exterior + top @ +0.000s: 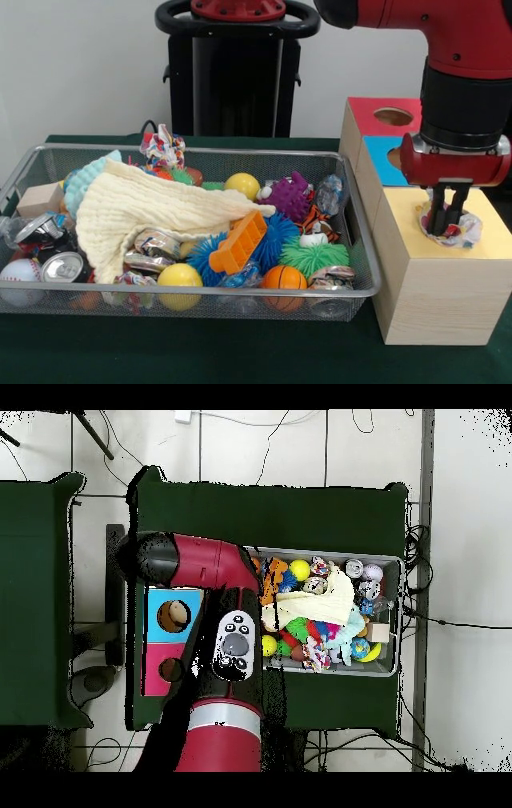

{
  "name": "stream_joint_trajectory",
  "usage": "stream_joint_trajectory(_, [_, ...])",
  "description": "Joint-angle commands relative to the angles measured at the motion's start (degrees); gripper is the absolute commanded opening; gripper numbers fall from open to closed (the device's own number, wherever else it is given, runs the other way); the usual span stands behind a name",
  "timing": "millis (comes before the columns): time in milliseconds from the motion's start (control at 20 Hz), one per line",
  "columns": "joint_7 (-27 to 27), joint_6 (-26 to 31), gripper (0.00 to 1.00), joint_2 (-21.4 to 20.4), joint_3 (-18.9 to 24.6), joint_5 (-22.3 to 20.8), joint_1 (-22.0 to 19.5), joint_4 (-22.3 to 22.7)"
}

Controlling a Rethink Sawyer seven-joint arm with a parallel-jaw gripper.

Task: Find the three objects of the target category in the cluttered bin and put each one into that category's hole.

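Observation:
My gripper [450, 226] hangs straight down over the yellow-topped wooden box [432, 288], at its round hole. It is shut on a knotted cloth bundle [464, 232] with red, blue and white patches, which rests at the hole's mouth and covers it. A second bundle [164, 148] lies at the far rim of the wire mesh bin [192, 293]. A third bundle shows. In the overhead view the arm [215, 574] hides the gripper and the yellow box; the bin [395, 614] lies to its right.
A cream cloth [144, 208] drapes over the bin's left half. Spiky balls, smooth balls, an orange toy [238, 242] and crushed cans [60, 268] fill the rest. The blue-topped box [382, 160] and the red-topped box [376, 114] stand behind the yellow one.

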Motion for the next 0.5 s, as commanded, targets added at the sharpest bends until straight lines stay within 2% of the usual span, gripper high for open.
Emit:
stream_joint_trajectory(50, [6.27,-9.31,0.00,9.86,6.90,-3.44,-2.97,11.66])
stream_joint_trajectory(350, [4.61,-8.69,0.00,12.21,9.44,-2.41,-4.97,11.78])
stream_joint_trajectory(500, [5.34,-7.97,0.00,12.66,8.58,-2.80,-4.28,10.84])
